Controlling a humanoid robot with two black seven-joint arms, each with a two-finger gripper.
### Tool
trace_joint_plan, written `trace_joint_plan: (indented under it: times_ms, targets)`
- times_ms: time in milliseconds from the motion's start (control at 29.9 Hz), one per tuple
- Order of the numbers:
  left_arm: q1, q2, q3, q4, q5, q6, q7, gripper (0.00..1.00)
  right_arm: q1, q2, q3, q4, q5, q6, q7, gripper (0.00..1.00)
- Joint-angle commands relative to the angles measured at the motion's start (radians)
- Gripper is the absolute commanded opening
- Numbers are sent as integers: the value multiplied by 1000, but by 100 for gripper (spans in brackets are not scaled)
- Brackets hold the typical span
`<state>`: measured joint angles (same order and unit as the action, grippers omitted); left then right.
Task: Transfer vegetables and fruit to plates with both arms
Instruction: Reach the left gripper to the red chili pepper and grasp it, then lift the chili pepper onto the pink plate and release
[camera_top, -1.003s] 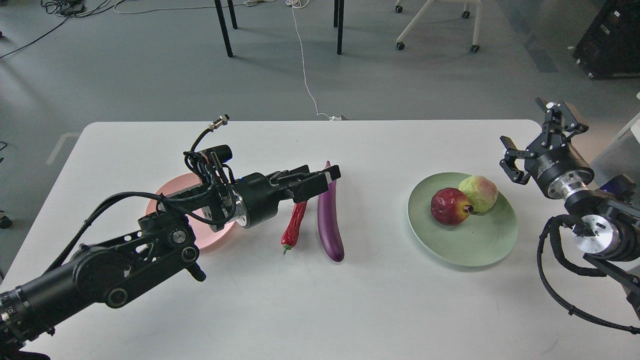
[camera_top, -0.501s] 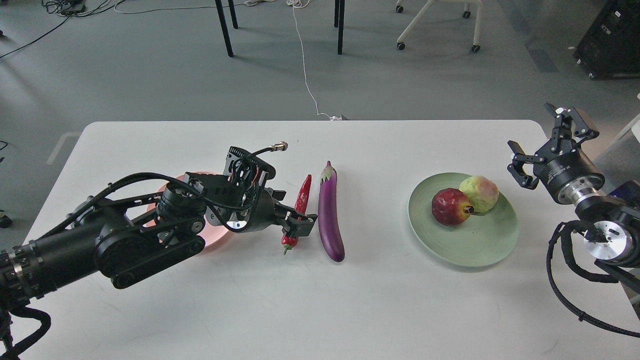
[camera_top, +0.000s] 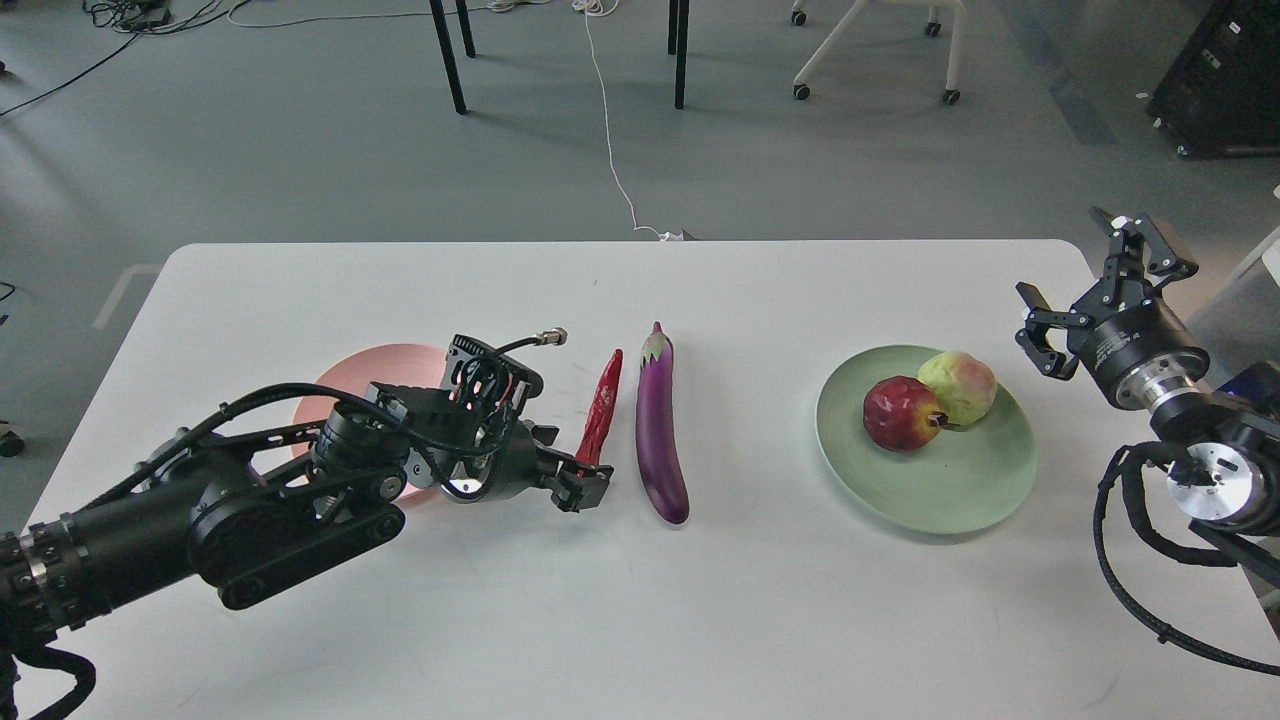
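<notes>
Your left gripper (camera_top: 583, 487) sits at the chili pepper (camera_top: 600, 410) stem end, jaw grip unclear; right gripper (camera_top: 1095, 275) is spread, empty; pinch squarely

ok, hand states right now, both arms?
Left hand: down at the stem end of the chili pepper; open or closed cannot be told.
Right hand: open, empty.

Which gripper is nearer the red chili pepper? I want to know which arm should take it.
Left. The left gripper is down at the near stem end of the red chili pepper; the right gripper hangs far off, past the green plate.
</notes>
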<state>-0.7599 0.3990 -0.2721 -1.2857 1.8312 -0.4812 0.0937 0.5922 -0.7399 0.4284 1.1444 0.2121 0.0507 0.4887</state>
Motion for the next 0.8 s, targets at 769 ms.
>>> trace_joint_plan:
  times_ms: [769]
  targets:
    - [16,200,-174,-15,-253,18,63,13,-2,4,-5,0,-2,-3,0,97]
